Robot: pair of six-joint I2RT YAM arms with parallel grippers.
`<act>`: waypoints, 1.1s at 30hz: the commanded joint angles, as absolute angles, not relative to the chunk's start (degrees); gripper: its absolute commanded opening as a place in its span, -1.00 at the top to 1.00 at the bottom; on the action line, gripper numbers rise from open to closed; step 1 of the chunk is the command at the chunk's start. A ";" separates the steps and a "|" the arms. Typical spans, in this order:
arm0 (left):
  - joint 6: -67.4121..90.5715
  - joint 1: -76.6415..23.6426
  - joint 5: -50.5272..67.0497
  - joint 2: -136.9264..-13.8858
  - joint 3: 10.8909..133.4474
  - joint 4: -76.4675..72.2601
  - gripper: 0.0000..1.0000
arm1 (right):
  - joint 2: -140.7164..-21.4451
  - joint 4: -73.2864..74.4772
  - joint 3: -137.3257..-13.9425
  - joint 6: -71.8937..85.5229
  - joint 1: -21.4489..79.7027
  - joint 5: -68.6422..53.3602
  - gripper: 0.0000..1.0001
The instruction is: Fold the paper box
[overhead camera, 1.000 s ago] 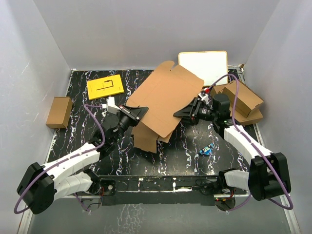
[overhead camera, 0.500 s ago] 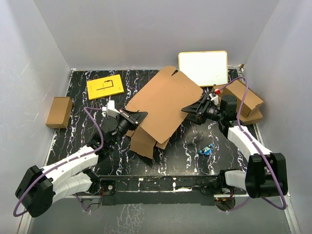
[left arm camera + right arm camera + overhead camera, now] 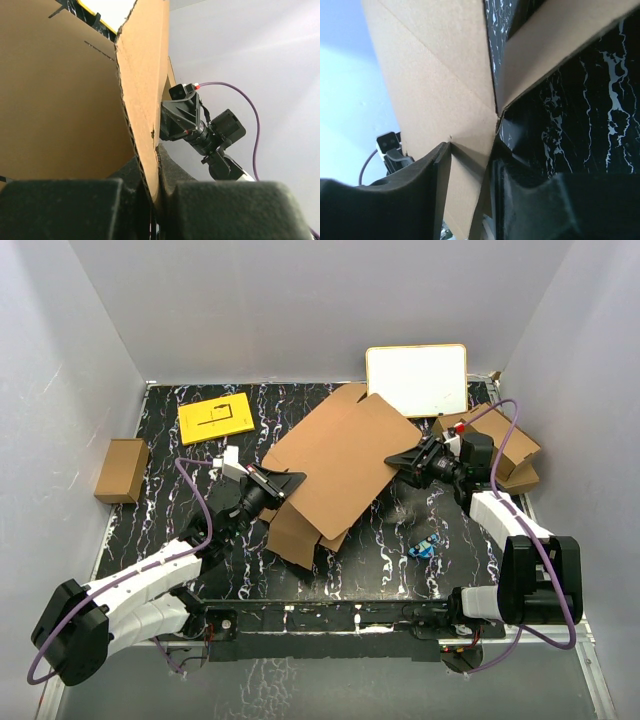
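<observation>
The paper box is a large brown cardboard sheet held tilted above the middle of the black table, one flap hanging down at its near left corner. My left gripper is shut on its left edge; in the left wrist view the corrugated edge runs down between the pads at my left gripper. My right gripper is at the box's right corner. In the right wrist view a creased part of the box fills the space inside my right gripper, with the pads still apart.
A yellow card lies at the back left and a small brown box stands off the table's left edge. A white board leans at the back. More brown boxes are stacked at the right. A small blue item lies near front right.
The right gripper has moved right and back along the box's right edge, opening briefly and closing again. The sheet has stayed about where it was. The left gripper has kept its hold.
</observation>
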State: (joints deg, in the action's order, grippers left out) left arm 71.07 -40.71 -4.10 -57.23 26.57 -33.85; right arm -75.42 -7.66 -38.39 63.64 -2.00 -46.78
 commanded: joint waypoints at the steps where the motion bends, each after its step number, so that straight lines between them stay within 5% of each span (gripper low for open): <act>1: 70.46 -40.96 -1.58 -54.67 26.91 -35.08 1.00 | -74.91 -14.17 -40.84 65.21 -3.35 -46.50 0.36; 5: 69.96 -40.96 -1.52 -54.32 27.07 -35.69 1.00 | -74.23 -16.76 -40.07 67.06 -3.62 -47.83 0.82; 10: 68.61 -40.91 -1.43 -54.04 28.14 -36.43 1.00 | -73.22 -18.73 -40.31 69.69 -3.74 -49.29 0.82; 20: 59.60 -37.58 -1.93 -50.76 40.57 -26.47 1.00 | -70.81 -21.17 -45.69 55.72 -5.05 -54.68 -0.63; 29: 47.87 -27.67 3.50 -52.86 59.29 -13.16 1.00 | -66.48 -25.84 -48.76 41.25 -7.77 -67.09 -0.82; 33: 43.32 -26.34 7.34 -57.71 69.14 -8.58 1.00 | -69.65 -13.47 -58.53 21.49 -7.91 -75.31 -0.94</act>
State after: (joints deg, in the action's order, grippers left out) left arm 49.67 -27.33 1.56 -54.48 60.20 -12.80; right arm -68.47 -19.33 -47.79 42.92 -7.66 -65.32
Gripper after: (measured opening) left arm 0.011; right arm 0.935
